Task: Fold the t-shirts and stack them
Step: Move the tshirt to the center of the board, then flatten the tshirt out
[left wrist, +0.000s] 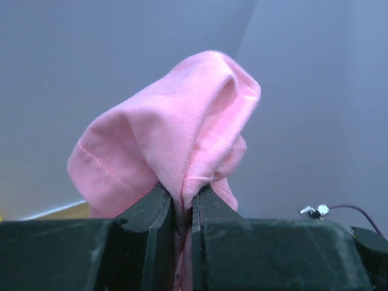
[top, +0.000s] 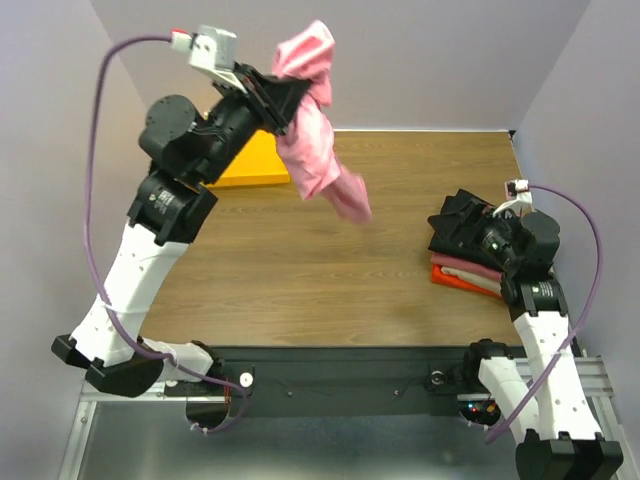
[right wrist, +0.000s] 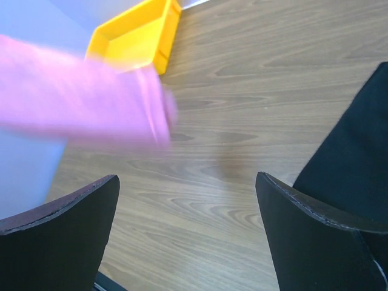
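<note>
Fingers (left wrist: pixel 154 209) of our left hand (top: pixel 283 100) are pressed tight on a bunch of the pink shirt (top: pixel 318 150), with only cloth between them. We hold that hand high above the far middle part of the counter (top: pixel 300 270), and the pink shirt hangs from it in a loose, crumpled length; we cannot tell whether its lower end touches the wood. Behind the hanging cloth a yellow tray (top: pixel 245 165) sits at the counter's far left.

Over to the right, near the counter's right edge, a stack of folded shirts rests on the wood: a black shirt (top: pixel 460 225) on top, a pale shirt (top: pixel 470 268) under it and an orange-red shirt (top: pixel 450 280) at the bottom. Our right hand (right wrist: pixel 188 230) is held well above that stack with its fingers spread wide and nothing between them. From its wrist we see the black shirt just beside the right finger, and the pink shirt only as a blur across the upper left.
</note>
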Tool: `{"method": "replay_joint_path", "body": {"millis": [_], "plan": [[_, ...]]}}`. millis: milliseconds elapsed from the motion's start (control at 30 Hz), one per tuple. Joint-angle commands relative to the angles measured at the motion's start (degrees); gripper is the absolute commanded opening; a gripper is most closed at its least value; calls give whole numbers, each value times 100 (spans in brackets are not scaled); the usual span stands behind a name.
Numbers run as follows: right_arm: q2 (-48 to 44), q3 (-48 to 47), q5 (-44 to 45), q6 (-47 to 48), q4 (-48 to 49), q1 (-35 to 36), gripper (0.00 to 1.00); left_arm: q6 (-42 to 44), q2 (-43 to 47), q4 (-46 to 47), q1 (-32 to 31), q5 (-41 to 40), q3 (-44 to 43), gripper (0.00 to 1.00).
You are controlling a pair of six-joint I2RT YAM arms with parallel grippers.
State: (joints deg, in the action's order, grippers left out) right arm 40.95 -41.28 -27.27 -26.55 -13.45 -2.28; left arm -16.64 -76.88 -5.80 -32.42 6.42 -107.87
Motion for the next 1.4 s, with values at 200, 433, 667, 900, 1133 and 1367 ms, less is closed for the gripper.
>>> {"method": "replay_joint_path", "body": {"millis": [200,433,667,900,1133,1367], "plan": [[58,496,283,-537,-384,61,100,-1459,1279,1089,-83,-1388,4882,24],[554,542,1854,-615,-465,1921,100,-2088,1306,406,1449,-1088,6075,98],[1933,349,3506,-1062,-702,3997,100,-2598,2815,-351,1493,-1715,7016,98],[3120,50,4457,-2020,-1159,6029,100,-2958,3707,-949,1485,-1933,7904,99],[4280,-372,4756,-2284,-1221,6706,100,-3003,3488,-351,1493,-1740,8072,98],[5388,-1004,5697,-2374,-1634,6321,27,-2994,3188,-404,1502,-1995,8036,98]]}}
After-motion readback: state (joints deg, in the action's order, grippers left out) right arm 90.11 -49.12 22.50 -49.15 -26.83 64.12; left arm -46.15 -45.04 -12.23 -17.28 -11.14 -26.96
